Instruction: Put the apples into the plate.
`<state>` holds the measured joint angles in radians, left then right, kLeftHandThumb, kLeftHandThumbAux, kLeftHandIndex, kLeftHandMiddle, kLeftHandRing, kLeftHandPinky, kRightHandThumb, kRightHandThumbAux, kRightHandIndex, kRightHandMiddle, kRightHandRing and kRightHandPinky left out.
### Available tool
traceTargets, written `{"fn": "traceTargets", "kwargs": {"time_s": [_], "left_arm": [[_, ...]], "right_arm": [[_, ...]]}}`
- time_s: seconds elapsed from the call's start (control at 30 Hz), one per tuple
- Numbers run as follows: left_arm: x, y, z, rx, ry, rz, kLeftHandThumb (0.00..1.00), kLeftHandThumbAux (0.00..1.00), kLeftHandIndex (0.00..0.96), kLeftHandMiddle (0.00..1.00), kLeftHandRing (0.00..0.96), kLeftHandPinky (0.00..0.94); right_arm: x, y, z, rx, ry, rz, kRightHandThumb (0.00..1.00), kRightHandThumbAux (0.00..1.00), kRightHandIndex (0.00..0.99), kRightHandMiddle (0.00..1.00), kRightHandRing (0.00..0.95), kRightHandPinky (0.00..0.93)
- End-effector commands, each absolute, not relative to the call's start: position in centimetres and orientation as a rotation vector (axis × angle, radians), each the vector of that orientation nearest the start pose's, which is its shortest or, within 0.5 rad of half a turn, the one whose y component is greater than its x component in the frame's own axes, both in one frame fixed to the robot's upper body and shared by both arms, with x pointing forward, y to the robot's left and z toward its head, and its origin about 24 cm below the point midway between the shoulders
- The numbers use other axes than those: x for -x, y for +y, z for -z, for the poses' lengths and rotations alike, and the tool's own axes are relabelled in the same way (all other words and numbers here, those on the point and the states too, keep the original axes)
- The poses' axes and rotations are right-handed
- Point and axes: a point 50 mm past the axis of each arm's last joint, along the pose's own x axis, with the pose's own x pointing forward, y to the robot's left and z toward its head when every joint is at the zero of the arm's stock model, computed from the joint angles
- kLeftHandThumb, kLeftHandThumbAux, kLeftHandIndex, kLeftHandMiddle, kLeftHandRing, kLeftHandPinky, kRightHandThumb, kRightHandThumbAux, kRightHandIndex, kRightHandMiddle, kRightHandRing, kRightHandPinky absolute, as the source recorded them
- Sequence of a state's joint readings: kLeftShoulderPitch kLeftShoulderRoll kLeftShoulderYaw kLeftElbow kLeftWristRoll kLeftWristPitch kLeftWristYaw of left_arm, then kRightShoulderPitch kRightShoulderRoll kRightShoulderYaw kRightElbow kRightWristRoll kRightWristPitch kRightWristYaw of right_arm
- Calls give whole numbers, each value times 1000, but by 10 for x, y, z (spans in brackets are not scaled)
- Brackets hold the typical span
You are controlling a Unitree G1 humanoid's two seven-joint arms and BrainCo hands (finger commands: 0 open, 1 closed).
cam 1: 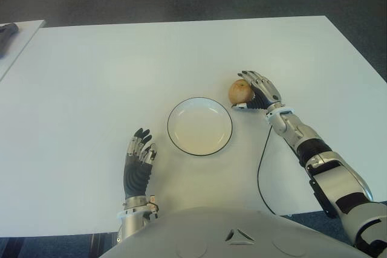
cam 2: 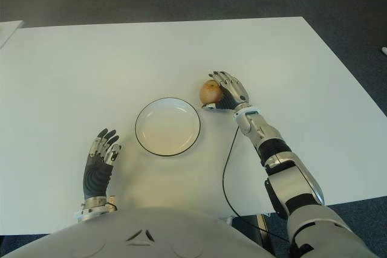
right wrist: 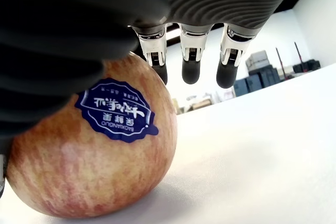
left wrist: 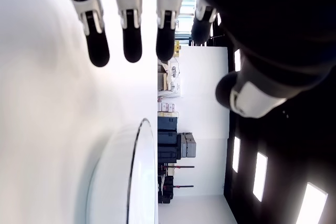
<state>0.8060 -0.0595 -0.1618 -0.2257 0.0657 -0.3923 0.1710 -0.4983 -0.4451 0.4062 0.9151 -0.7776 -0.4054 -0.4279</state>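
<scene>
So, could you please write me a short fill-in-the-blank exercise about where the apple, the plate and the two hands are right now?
1. The apple sits on the table, not in the plate, which holds ____.
2. The hand next to the apple is the ____ hand.
3. The apple's sticker is coloured ____.
4. The left hand shows on the plate's ____ side.

Missing words: nothing; right; blue; left

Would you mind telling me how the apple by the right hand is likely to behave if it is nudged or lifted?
The apple is round and sits on the bare white table, so a sideways nudge would probably roll it. Its skin looks smooth, with a glossy sticker, so it may slip unless the right hand wraps it well. It looks firm, likely keeping its shape. The left hand shows beside the plate.
</scene>
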Motion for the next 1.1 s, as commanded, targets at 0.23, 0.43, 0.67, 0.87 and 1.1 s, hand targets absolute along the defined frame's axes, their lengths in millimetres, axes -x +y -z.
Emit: {"fn": "traceTargets", "kwargs": {"time_s": [0.23,0.43,0.67,0.87,1.1], "left_arm": [[-84,147,-3,4,155,-258,241,559,121,159,165,235],[-85,147,-2,8,154,-254,242,549,126,167,175,242],[-86,146,-2,7,156,-252,224,542,123,170,175,233],[-86,146,-3,7,148,-251,223,551,114,164,169,230],[-87,146,-3,2,144,-264,235,556,113,162,171,234]], "right_arm": [[-312,-188,-2,1242,-161,-265,470,534,41,95,75,119],[-311,-188,0,1190,-169,-213,574,608,270,303,309,334],[-308,-186,-3,1134,-236,-197,698,698,423,633,649,605],[-307,-183,-6,1087,-277,-207,711,706,439,789,803,765],[-307,-182,-7,1069,-288,-218,714,710,441,842,846,817]]}}
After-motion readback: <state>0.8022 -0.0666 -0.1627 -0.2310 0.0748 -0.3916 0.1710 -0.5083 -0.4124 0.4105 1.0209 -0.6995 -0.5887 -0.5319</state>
